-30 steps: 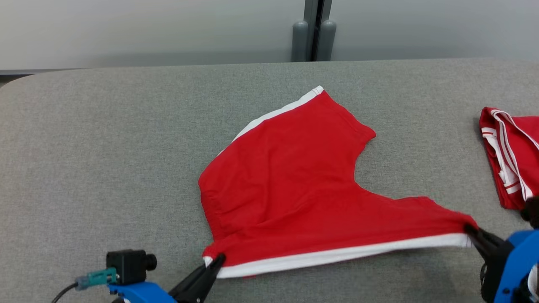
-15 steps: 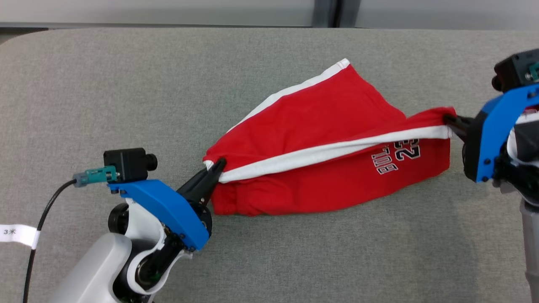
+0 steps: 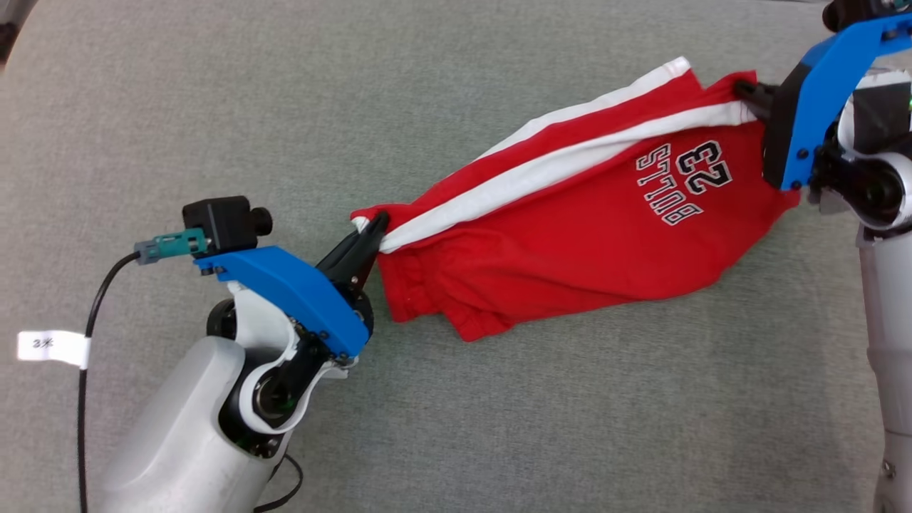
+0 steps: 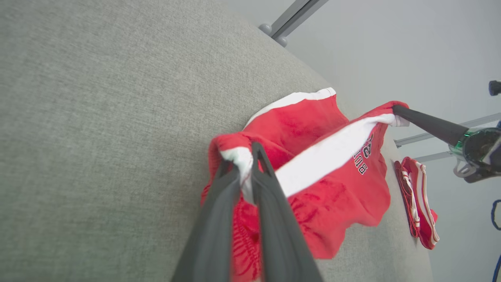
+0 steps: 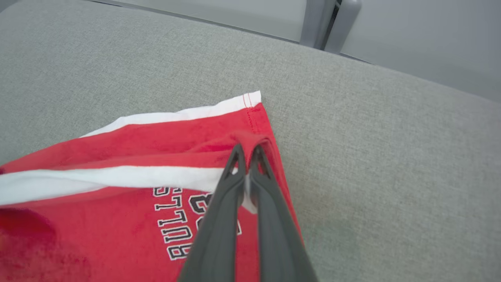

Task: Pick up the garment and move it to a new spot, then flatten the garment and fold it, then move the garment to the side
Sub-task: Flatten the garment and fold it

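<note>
On the grey worktop (image 3: 499,427) red shorts (image 3: 570,242) sit half lifted, stretched between left gripper (image 3: 376,222) and right gripper (image 3: 742,90), both clamped on the white-striped edge. Risk: thin pinch may slip, or loose lower layer bunches when laid flat.

At centre left of the head view, the left gripper (image 3: 372,226) points up and right from a blue wrist bracket (image 3: 285,285) and a pale forearm (image 3: 171,434) that rises from the lower left corner. Its fingers are pinched on the red shorts (image 3: 570,235). At upper right, the right gripper (image 3: 747,92) points left, pinching the same shorts.
</note>
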Available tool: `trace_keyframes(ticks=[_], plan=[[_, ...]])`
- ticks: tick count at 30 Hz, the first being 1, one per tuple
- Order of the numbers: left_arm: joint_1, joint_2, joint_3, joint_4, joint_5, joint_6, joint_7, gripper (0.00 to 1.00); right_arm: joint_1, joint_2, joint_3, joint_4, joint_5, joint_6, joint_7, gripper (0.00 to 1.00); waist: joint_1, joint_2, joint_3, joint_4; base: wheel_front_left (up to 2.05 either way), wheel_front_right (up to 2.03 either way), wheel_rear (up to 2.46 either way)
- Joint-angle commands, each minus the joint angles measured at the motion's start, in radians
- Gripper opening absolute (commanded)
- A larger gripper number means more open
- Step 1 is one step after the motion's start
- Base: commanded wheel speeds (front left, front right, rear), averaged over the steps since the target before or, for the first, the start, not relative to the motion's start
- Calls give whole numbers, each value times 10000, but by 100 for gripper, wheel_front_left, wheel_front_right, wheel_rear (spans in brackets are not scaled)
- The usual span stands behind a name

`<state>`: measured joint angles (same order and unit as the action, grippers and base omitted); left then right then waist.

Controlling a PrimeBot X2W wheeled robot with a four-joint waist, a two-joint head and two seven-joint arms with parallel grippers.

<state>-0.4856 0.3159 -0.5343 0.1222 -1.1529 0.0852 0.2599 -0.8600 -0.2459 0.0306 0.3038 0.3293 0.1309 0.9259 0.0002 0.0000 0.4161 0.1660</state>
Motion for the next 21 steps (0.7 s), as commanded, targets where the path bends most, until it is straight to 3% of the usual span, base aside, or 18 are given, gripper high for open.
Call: trace_keyframes(ticks=[1,8,9,10,11,12,21], plan=[[-232,-132,-43,185,3,-124,-73,0,-302,9,-49,344,-125,-3,-267,0,-2,0,168,221,0,0,0],[-627,-621,-71,807,-79,-430,-330,0,-891,72,104,1425,-233,-3,-1092,0,-2,0,428,519,0,0,0],[-646,-671,-73,870,-100,-467,-357,0,-927,78,159,1525,-219,-3,-1190,6,-2,0,453,535,0,0,0],[-671,-712,-75,936,-112,-502,-391,18,-977,83,224,1619,-185,-3,-1294,32,-2,0,472,547,0,0,0],[-692,-752,-79,1007,-97,-504,-426,84,-1031,91,267,1690,-136,-3,-1431,98,-2,0,490,556,0,0,0],[-709,-799,-87,1081,-87,-504,-458,100,-1080,85,302,1770,-94,-3,-1583,100,-2,0,501,564,0,0,0],[-305,-956,305,1649,-66,-577,-1393,100,-797,-62,510,2384,649,-3,-2960,100,-2,0,43,573,0,0,0]])
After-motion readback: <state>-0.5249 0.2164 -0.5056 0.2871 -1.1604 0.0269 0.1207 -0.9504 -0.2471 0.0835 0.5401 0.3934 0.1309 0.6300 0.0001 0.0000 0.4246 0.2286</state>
